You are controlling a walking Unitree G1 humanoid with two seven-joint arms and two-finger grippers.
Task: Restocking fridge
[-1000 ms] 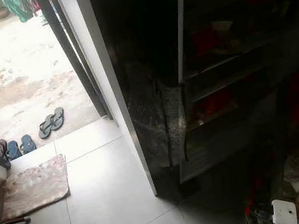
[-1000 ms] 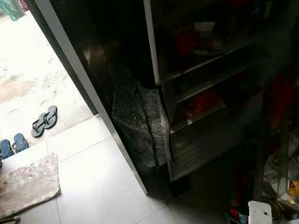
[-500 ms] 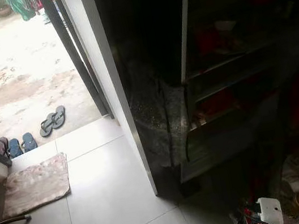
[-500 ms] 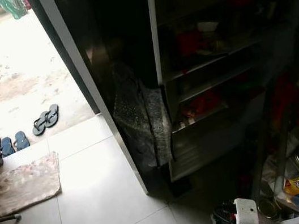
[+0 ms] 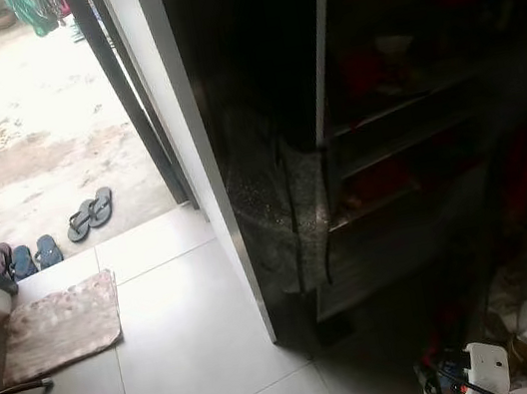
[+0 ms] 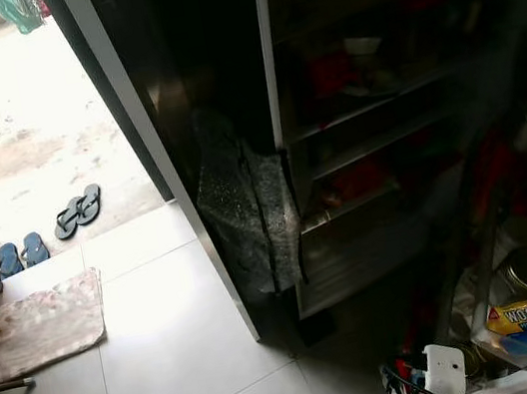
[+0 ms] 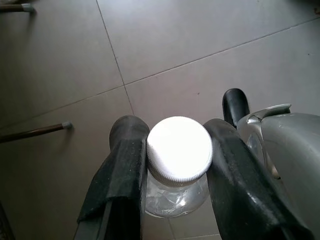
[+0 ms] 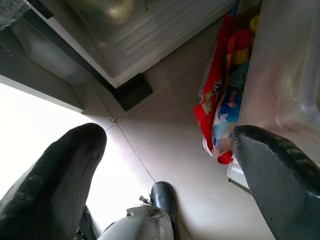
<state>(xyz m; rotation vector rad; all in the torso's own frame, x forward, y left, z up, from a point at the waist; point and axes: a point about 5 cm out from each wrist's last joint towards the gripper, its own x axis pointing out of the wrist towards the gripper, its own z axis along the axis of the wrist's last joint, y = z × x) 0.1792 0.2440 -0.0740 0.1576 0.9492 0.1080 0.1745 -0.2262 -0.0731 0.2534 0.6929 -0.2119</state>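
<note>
The left gripper (image 7: 177, 165) was clamped on a clear bottle (image 7: 179, 159) with a white cap, held between its fingers above the tiled floor (image 7: 190, 45). The right gripper (image 8: 170, 165) hung spread wide and empty, with a red snack bag (image 8: 216, 107) and the open fridge (image 6: 364, 130) just beyond its fingertips.

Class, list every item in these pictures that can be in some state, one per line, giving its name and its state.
Left gripper: shut on the bottle.
Bottle: capped with a white lid, held between the fingers.
Right gripper: open, holding nothing.
Fridge door: open.
Fridge shelves: stocked, too dark to identify items.
Doormat: lying flat.
</note>
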